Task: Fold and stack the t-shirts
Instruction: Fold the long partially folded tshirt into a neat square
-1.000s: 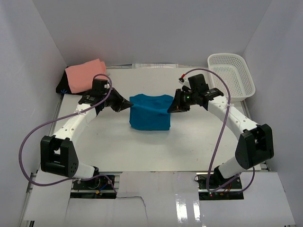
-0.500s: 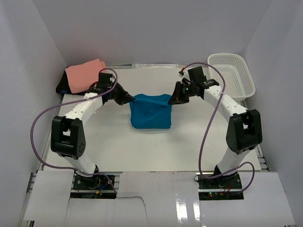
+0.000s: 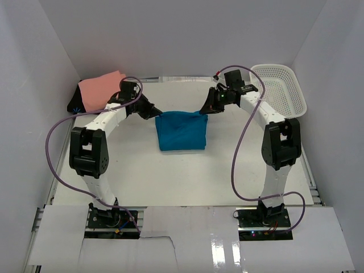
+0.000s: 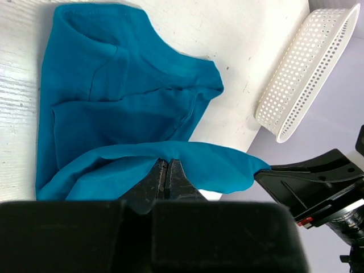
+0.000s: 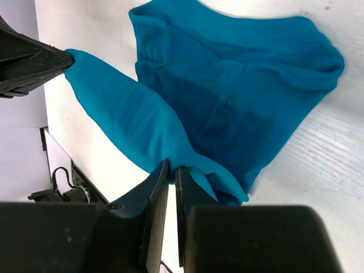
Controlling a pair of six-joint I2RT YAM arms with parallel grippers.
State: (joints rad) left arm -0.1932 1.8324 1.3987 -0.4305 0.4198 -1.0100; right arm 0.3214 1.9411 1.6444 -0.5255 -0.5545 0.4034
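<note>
1. Far left, at the back corner of the bench [image 3: 187, 176], the salmon-pink t-shirt [image 3: 101, 90] lies as a compact bundle, well apart from the work. I read it as parked out of the way until stacking; how neatly it is folded I cannot tell.
2. My left jaws are closed on the far left corner of the teal-blue t-shirt [image 3: 182, 132]. The left wrist view shows the hem pinched right at the tips, with no gap between them.
3. The teal-blue t-shirt sits mid-bench between the two arms, doubled into a rough rectangle. Its far edge is raised off the layers beneath and drawn as a band from one set of jaws to the other. Holding both corners should keep that edge straight so the fold lands square, I judge.
4. My right jaws grip the far right corner of that same edge; the right wrist view shows them almost together, only cloth between.
5. Far right, the white mesh basket [image 3: 278, 90] rests at the bench's back edge, clear of both shirts and no part of this step.
6. My read: a fold of the teal shirt is in hand, and stacking is not yet done.
</note>
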